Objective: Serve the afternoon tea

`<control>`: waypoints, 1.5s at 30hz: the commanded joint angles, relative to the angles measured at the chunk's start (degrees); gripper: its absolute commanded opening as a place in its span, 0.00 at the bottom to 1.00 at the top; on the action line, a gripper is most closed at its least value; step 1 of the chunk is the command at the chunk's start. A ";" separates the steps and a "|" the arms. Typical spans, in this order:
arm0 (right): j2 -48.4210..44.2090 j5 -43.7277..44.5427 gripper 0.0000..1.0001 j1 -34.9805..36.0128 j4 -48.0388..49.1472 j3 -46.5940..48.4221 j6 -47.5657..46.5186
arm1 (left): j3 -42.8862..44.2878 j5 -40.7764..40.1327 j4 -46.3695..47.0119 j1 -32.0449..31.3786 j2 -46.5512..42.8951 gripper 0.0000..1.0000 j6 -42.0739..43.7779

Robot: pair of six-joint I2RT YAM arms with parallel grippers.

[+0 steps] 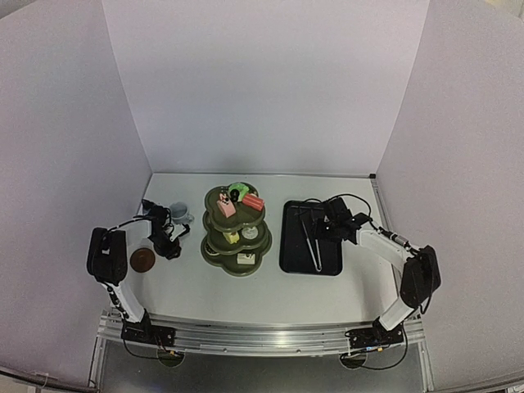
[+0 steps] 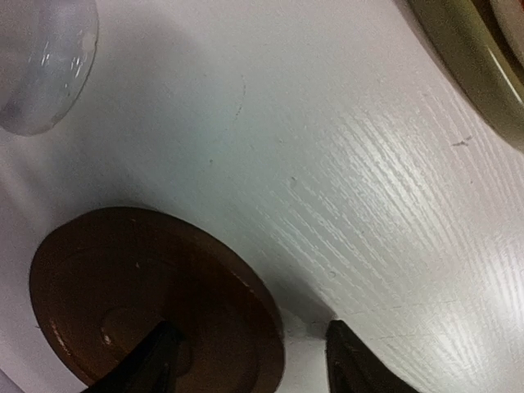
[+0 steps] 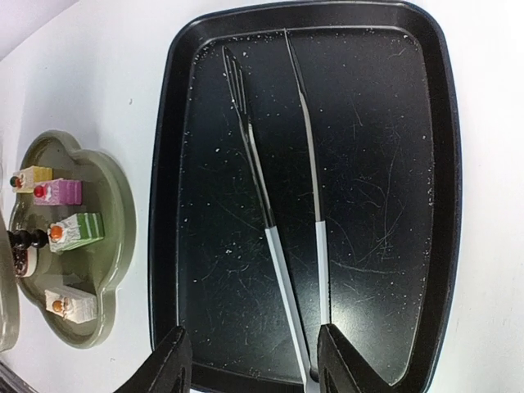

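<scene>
Near the counter's left edge a brown coaster lies flat and bare. The left end effector hangs low over the coaster's rim, released. One finger is above the disc and the other above bare counter, with nothing clamped. That straddle suits a pinch on the rim, probably to set the coaster for a cup. The bluish cup stands nearer the back edge, apart from the coaster.

At mid-counter the olive three-tier stand carries the cakes on every tier, so serving looks well advanced. Open counter lies between coaster and stand, giving room to slide things.

Toward the right edge sits the black tray, with a fork and a knife lying loose inside. The right end effector hovers released over their handle end, close to the tray's rim, which crowds any sideways move.
</scene>
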 commanded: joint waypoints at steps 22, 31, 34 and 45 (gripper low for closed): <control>-9.67 3.04 0.50 3.15 -2.20 2.45 1.14 | -22.33 7.35 -7.82 -31.12 -21.63 0.54 10.13; -12.21 3.12 0.50 3.93 -2.29 1.40 0.24 | -11.79 11.29 -0.07 -40.83 -10.01 0.56 14.07; -13.57 3.16 0.50 4.09 -2.47 0.96 0.08 | -5.15 13.72 0.02 -45.22 -4.34 0.56 13.47; -21.28 6.10 0.51 4.27 -3.75 -3.24 0.49 | 11.01 20.56 -2.42 -52.21 9.25 0.56 16.52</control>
